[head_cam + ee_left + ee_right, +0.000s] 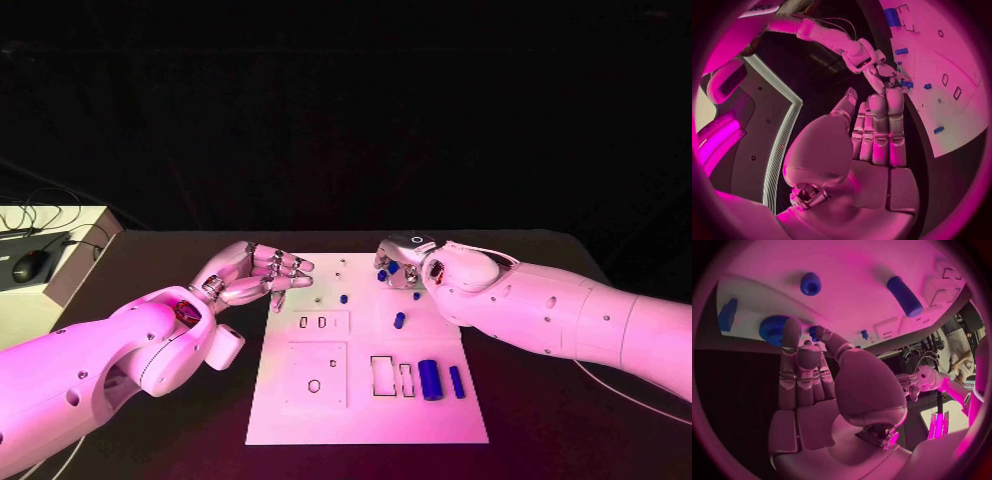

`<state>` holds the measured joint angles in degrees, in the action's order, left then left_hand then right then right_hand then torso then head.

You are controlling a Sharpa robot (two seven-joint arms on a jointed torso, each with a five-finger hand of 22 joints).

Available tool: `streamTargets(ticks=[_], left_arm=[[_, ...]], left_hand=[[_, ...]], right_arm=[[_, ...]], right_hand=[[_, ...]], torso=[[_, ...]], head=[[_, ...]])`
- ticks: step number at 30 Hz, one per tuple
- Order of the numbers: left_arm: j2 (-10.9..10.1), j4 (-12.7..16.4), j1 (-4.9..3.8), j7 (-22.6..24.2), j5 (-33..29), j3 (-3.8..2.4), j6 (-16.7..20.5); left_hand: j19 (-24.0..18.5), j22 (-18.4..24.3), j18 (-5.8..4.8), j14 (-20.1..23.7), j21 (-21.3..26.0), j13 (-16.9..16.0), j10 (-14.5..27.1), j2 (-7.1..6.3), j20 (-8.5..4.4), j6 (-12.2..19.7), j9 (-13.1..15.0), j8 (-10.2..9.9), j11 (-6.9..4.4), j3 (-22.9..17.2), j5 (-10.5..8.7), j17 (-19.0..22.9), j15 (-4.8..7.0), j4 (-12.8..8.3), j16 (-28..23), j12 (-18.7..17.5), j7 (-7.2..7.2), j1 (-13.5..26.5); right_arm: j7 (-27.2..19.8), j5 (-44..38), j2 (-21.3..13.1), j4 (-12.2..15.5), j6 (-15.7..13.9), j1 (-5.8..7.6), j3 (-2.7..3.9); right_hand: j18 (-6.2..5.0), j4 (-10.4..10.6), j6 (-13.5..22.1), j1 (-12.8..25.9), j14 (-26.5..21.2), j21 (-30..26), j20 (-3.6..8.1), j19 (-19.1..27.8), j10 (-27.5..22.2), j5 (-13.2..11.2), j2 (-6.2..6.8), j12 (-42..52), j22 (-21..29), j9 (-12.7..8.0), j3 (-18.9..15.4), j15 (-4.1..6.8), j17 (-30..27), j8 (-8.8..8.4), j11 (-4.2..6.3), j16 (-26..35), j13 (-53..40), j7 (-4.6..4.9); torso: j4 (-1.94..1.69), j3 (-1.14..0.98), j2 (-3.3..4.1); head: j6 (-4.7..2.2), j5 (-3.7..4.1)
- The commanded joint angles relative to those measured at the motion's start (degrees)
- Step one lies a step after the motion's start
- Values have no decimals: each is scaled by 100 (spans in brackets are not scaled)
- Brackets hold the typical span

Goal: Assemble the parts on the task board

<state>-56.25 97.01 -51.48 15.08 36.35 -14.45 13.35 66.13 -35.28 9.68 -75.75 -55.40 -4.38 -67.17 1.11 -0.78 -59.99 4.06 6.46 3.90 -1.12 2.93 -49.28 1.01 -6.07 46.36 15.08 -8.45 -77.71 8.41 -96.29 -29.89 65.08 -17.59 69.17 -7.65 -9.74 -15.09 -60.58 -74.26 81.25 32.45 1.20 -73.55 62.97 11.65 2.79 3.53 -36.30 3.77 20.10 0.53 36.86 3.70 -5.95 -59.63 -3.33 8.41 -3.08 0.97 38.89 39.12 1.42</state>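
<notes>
The white task board [310, 400] lies mid-table with several blue parts on it: a thick cylinder [430, 380], a slimmer one [457, 381], a short peg [400, 320] and a tiny one [346, 297]. My right hand [411, 258] hovers over the board's far edge, fingertips at a blue round part [772, 329]. A small blue piece [813, 330] sits between its thumb and a finger; whether it is pinched is unclear. My left hand [257, 275] is beside the board's far left edge, fingers extended and holding nothing.
A white box with a dark mouse [29, 266] and cables stands off the table's left side. Rectangular cut-outs [382, 374] and small holes mark the board's near half. Bare black table [577, 440] lies right of the board.
</notes>
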Motion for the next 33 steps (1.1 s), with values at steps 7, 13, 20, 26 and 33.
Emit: streamTargets(ticks=[7, 13, 20, 26, 33], left_arm=[[11, 20, 2, 40, -47, -3, -15], [14, 20, 2, 41, -54, -4, -13], [44, -15, 3, 41, -64, -4, -16], [54, -28, 3, 42, -74, -4, -19], [54, -33, 4, 40, -77, -4, -21]], left_hand=[[38, -12, 162, -9, 41, 13, -26, -5, 17, 33, -6, 26, 9, 3, -6, 16, -43, 32, -33, -45, -2, 48], [39, -14, 162, -8, 45, 14, -23, -4, 17, 36, -6, 25, 10, 4, -7, 17, -44, 32, -34, -47, -4, 47], [38, -21, 161, -1, 59, 16, -14, 2, 19, 47, -7, 23, 15, 1, -6, 21, -47, 29, -37, -52, -10, 36], [37, -25, 160, 2, 65, 17, -10, 9, 21, 48, -6, 25, 16, -5, -6, 22, -48, 25, -38, -54, -10, 27], [36, -30, 160, 6, 73, 19, -3, 17, 21, 49, -6, 26, 17, -16, -6, 26, -49, 9, -40, -61, -11, 5]], right_arm=[[-54, -4, 42, -50, 112, -2, -7], [-78, 35, 51, -82, 127, -8, -13], [-98, 73, 47, -67, 103, -10, -16], [-85, 81, 32, -71, 94, -11, -16], [-84, 78, 30, -63, 8, -11, -16]], right_hand=[[-92, 45, -75, 78, -27, -147, -32, -57, 41, -20, -11, -13, -147, -7, 60, -27, -18, -18, 3, -26, 2, -2], [-89, 154, -176, 134, -30, -216, -48, -76, 126, -16, -133, -14, -176, -3, 135, -41, -15, -14, 9, -40, 3, -6], [-63, 288, -269, 154, -34, -315, -41, -112, 219, -228, -287, -14, -186, 0, 320, -24, -15, -13, 37, -50, 2, -16], [-34, 411, -321, 180, -36, -414, -32, -156, 282, -409, -328, -14, -194, 4, 524, -14, -14, -10, 55, -49, 1, -21], [-2, 500, -416, 132, -31, -537, -11, -217, 399, -553, -370, -12, -205, 12, 583, 11, -12, 0, 91, -38, -2, -46]], torso=[[-4, -1, 4], [2, -2, 7], [6, 3, 4], [0, 4, 2], [0, 1, 0]], head=[[18, -9], [31, -10], [52, -8], [66, -4], [71, -10]])
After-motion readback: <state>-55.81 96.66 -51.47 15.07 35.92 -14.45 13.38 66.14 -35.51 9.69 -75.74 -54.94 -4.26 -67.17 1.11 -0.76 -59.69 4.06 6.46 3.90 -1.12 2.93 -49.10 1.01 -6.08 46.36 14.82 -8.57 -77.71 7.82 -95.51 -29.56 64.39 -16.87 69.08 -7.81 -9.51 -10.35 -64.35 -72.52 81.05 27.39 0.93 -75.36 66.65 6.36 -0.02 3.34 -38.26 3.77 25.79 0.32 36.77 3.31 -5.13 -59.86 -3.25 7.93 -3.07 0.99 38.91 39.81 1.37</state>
